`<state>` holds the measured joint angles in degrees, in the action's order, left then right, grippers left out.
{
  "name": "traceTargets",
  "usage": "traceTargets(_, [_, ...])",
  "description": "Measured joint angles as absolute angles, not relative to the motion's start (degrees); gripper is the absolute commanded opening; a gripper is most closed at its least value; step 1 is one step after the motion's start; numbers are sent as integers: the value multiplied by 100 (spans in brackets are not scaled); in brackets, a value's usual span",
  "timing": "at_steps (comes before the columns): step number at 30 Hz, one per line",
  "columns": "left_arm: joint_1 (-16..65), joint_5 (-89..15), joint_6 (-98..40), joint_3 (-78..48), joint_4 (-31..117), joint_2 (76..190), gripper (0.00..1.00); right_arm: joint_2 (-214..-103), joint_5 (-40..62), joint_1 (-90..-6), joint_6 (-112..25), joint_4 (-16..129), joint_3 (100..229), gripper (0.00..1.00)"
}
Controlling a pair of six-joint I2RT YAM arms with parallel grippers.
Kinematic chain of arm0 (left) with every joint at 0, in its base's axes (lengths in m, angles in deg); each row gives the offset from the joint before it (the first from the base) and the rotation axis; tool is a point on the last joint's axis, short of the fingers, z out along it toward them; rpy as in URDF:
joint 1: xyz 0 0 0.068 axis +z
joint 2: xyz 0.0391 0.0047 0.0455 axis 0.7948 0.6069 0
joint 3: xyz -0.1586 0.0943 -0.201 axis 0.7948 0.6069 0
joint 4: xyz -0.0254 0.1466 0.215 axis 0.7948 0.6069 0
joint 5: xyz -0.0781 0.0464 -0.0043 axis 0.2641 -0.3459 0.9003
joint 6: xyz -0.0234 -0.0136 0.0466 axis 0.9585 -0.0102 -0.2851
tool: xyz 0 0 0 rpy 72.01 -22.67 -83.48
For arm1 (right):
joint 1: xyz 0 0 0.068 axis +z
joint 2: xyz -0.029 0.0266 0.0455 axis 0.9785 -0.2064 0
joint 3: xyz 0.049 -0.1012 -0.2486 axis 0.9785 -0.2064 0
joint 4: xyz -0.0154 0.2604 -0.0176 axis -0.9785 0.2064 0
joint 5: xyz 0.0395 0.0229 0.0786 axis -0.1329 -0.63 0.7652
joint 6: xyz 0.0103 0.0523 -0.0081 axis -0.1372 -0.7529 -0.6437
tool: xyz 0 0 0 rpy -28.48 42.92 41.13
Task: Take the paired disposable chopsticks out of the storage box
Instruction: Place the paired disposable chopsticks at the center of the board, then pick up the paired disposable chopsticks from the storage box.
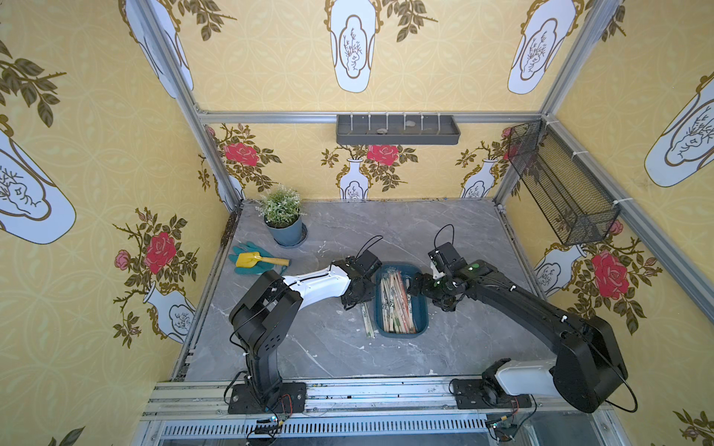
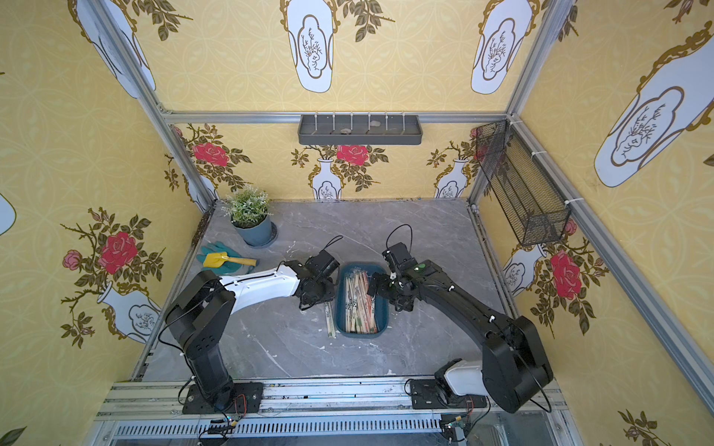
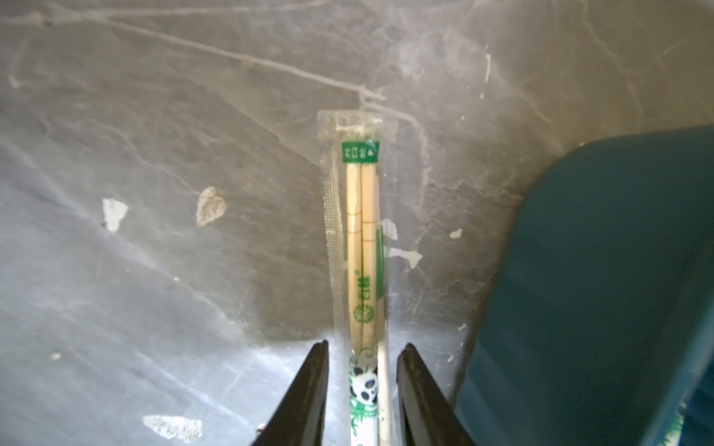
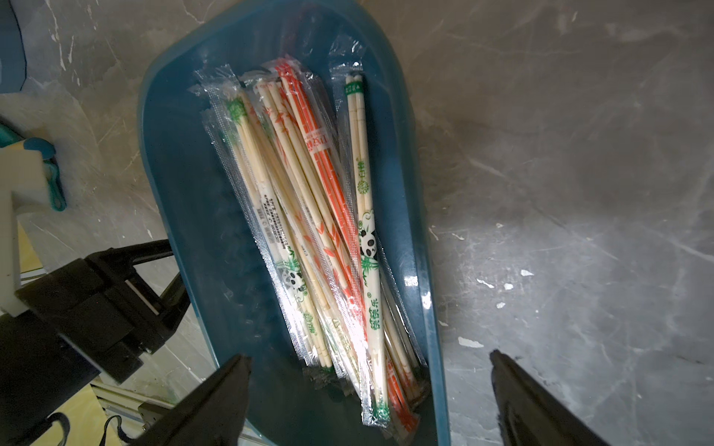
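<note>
1. Teal plastic forms the storage box (image 4: pixel 170 200), seen below and ahead of the right gripper (image 4: pixel 368 355), whose fingers are spread wide with nothing held.
2. A heap of paired disposable chopsticks (image 4: pixel 309 216) in clear sleeves, printed green, red-orange and with pandas, is contained in the box, beyond the right fingertips.
3. One panda-printed pair (image 3: pixel 365 231) is laid flat on the grey marble table (image 3: pixel 154 154) outside the box, between the fingers of the left gripper (image 3: pixel 363 347).
4. The left fingers are parted, a narrow gap being seen on each side of the sleeve; the pair is not gripped.
5. The box wall is found just beside the left gripper.
</note>
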<state>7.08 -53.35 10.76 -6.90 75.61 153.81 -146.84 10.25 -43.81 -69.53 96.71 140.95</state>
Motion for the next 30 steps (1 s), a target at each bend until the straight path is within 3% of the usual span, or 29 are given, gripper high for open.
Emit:
traceTargets(10, [710,-5519,899,-822,7878,14874,49,-14581,1023,-4385,-6964,9612,14030,98])
traceTargets(19, [524,-5562,296,-1890,8208,14848,49,-14459,1010,-4562,-6979,9527,13907,97])
traceTargets(30, [124,-5374,-76,-2966,8335,15908,42,-14159,1049,-4796,-6979,9507,13566,98])
